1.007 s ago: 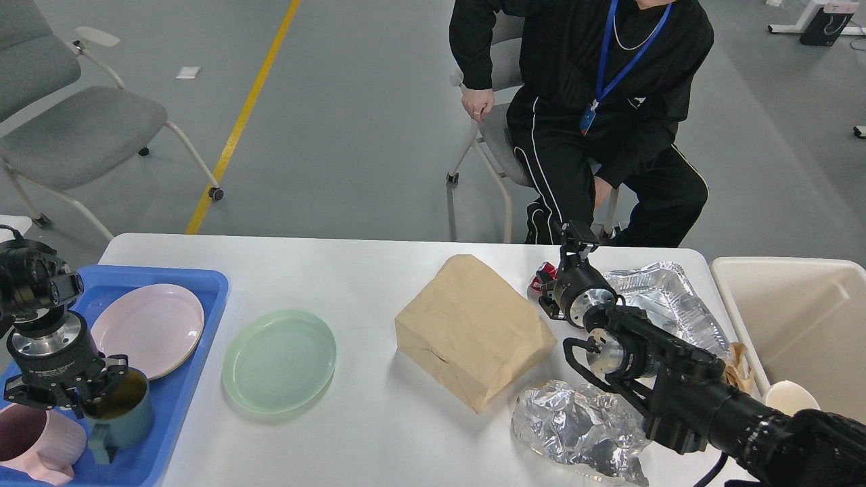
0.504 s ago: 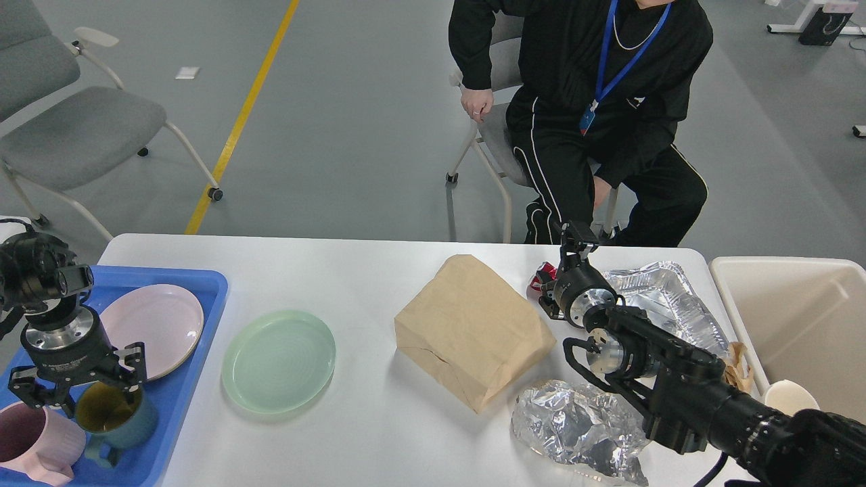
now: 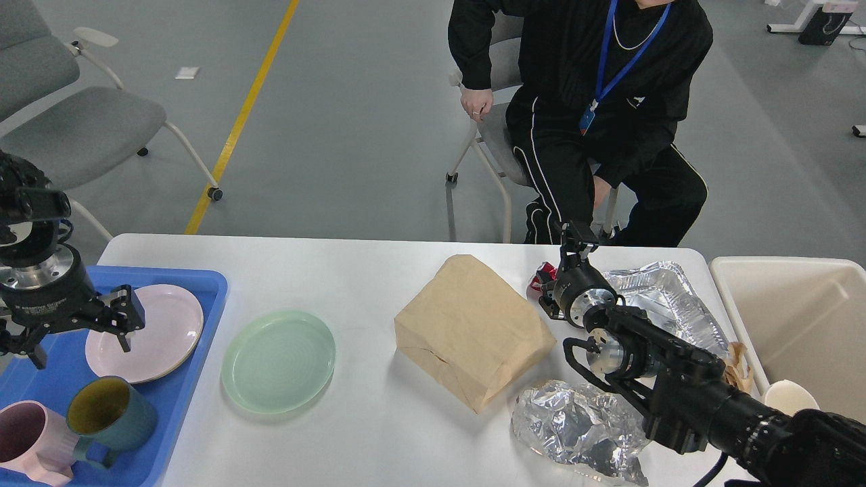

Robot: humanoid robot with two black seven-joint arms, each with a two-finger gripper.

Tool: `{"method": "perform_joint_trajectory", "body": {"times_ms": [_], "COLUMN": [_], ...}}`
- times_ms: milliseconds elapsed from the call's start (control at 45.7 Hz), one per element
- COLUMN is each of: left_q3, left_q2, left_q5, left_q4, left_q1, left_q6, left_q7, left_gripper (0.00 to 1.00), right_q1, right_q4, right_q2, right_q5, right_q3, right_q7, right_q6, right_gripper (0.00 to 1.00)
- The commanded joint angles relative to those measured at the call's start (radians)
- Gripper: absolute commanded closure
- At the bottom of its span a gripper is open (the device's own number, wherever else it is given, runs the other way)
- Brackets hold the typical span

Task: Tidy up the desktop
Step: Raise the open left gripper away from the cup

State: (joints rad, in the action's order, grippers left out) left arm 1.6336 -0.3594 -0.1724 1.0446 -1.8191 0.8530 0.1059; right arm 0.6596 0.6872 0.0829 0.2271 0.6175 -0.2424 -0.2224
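Note:
The white desktop (image 3: 379, 270) holds a green plate (image 3: 279, 360), a brown paper bag (image 3: 471, 330), a crumpled foil ball (image 3: 575, 429), a foil tray (image 3: 659, 297) and a red wrapper (image 3: 543, 274). My left gripper (image 3: 78, 331) is open and empty, raised above the blue tray (image 3: 203, 297). In the tray are a pink plate (image 3: 159, 331), a teal mug (image 3: 108, 412) and a pink mug (image 3: 30, 439). My right gripper (image 3: 575, 237) sits at the far table edge beside the red wrapper; its fingers are dark and cannot be told apart.
A beige bin (image 3: 798, 325) stands at the right end of the table, with a paper cup (image 3: 788, 396) and a brown paper scrap (image 3: 739, 365) by it. A seated person (image 3: 595, 101) is behind the table. A grey chair (image 3: 74, 128) is at the far left.
My left gripper has let go of the teal mug and risen up and back. The mug now stands free in the tray. The right arm has not moved.

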Motion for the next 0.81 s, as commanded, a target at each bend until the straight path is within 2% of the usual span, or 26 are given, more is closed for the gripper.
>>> {"method": "perform_joint_trajectory", "body": {"times_ms": [0, 197, 328, 504, 613, 788], "left_q3": [0.006, 0.058, 0.049, -0.050, -0.066, -0.086], "left_q2": [0.048, 0.172, 0.215, 0.230, 0.270, 0.301], "left_q5": [-0.001, -0.004, -0.007, -0.013, -0.013, -0.013], "left_q4": [0.058, 0.130, 0.134, 0.049, -0.015, -0.057], "left_q1": [-0.127, -0.282, -0.286, -0.119, 0.012, 0.133], "left_q6": [0.000, 0.000, -0.011, -0.057, -0.161, -0.288], "left_q7": [-0.002, -0.005, -0.011, -0.072, -0.069, -0.058], "left_gripper": [0.04, 0.04, 0.04, 0.04, 0.04, 0.04], "right_q1": [0.000, 0.000, 0.000, 0.000, 0.000, 0.000], "right_q4": [0.000, 0.000, 0.000, 0.000, 0.000, 0.000], "right_q2": [0.000, 0.000, 0.000, 0.000, 0.000, 0.000], "right_q5": [0.000, 0.000, -0.002, 0.000, 0.000, 0.000], "right_q3": [-0.001, 0.001, -0.001, -0.001, -0.001, 0.001], "right_q7": [0.000, 0.000, 0.000, 0.000, 0.000, 0.000], "right_q6": [0.000, 0.000, 0.000, 0.000, 0.000, 0.000], "right_gripper": [0.00, 0.00, 0.00, 0.00, 0.00, 0.00]}}
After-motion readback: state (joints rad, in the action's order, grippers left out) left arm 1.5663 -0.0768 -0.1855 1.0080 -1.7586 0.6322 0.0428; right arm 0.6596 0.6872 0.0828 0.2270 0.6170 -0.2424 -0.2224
